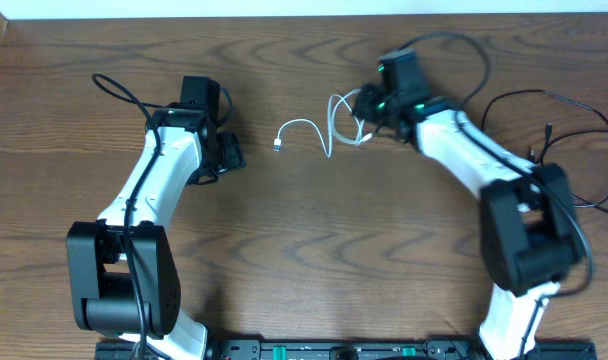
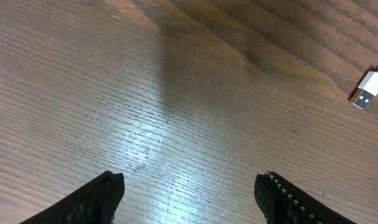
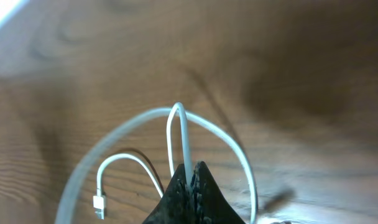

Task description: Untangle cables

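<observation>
A white cable (image 1: pixel 309 126) lies on the wooden table between the arms. Its USB plug (image 1: pixel 278 147) is at the left end, and its loops (image 1: pixel 342 112) rise toward my right gripper (image 1: pixel 364 108). In the right wrist view the right gripper (image 3: pixel 190 173) is shut on a strand of the white cable (image 3: pixel 184 134), with a wide loop and the plug (image 3: pixel 99 204) beyond it. My left gripper (image 1: pixel 227 152) is open and empty, left of the plug. The left wrist view shows its jaws (image 2: pixel 189 186) apart over bare wood and the plug (image 2: pixel 368 89) at the far right. I can make out black cords at the far right of the table.
Loose black cables lie on the table at the far right (image 1: pixel 574 115), and thick black arm wires trail behind the left arm. The table's back edge (image 1: pixel 304 18) runs along the top. The arm bases stand at the front edge.
</observation>
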Motion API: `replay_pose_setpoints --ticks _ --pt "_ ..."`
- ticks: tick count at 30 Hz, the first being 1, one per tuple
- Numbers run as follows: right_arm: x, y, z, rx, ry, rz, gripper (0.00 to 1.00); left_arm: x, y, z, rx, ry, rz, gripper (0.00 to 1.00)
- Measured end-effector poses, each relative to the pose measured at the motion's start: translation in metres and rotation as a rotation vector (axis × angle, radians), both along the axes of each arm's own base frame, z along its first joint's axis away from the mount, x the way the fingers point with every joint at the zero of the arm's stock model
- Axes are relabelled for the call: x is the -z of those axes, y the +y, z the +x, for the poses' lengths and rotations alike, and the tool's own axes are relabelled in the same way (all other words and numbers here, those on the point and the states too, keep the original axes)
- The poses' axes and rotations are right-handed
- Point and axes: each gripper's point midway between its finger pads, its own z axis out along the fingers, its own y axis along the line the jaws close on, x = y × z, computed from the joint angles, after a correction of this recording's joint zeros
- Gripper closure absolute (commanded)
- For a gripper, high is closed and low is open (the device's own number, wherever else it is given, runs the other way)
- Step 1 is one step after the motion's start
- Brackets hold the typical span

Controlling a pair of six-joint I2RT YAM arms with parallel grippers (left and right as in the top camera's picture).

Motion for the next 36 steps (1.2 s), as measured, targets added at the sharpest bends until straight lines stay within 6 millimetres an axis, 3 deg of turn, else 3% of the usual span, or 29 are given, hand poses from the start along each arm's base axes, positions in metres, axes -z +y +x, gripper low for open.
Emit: replay_pose_setpoints --ticks 3,6,10,14,19,23,24,31,36 --pt "-0.056 -0.030 0.012 0.013 -0.134 -0.011 0.99 0.000 0.000 0.000 0.000 0.000 0.000 0.27" --pt "-0.124 -0.074 0.018 0.070 -0.288 -0.011 0.99 0.000 0.000 0.000 0.000 0.000 0.000 0.27" --pt "-0.216 -0.155 0.011 0.217 -0.493 -0.029 0.99 0.000 0.000 0.000 0.000 0.000 0.000 0.27" --pt "-0.268 -0.220 -0.006 0.343 -0.620 -0.061 0.99 0.000 0.000 0.000 0.000 0.000 0.000 0.27" --pt "-0.292 -0.288 -0.021 0.481 -0.684 -0.109 0.99 0.000 0.000 0.000 0.000 0.000 0.000 0.27" --pt "-0.292 -0.344 -0.035 0.596 -0.678 -0.150 0.99 0.000 0.000 0.000 0.000 0.000 0.000 0.27" --pt "-0.292 -0.368 -0.043 0.649 -0.677 -0.170 0.99 0.000 0.000 0.000 0.000 0.000 0.000 0.27" --pt "-0.284 -0.460 -0.089 0.856 -0.632 -0.238 0.99 0.000 0.000 0.000 0.000 0.000 0.000 0.27" --pt "-0.264 -0.489 -0.105 0.924 -0.563 -0.256 0.99 0.000 0.000 0.000 0.000 0.001 0.000 0.27"
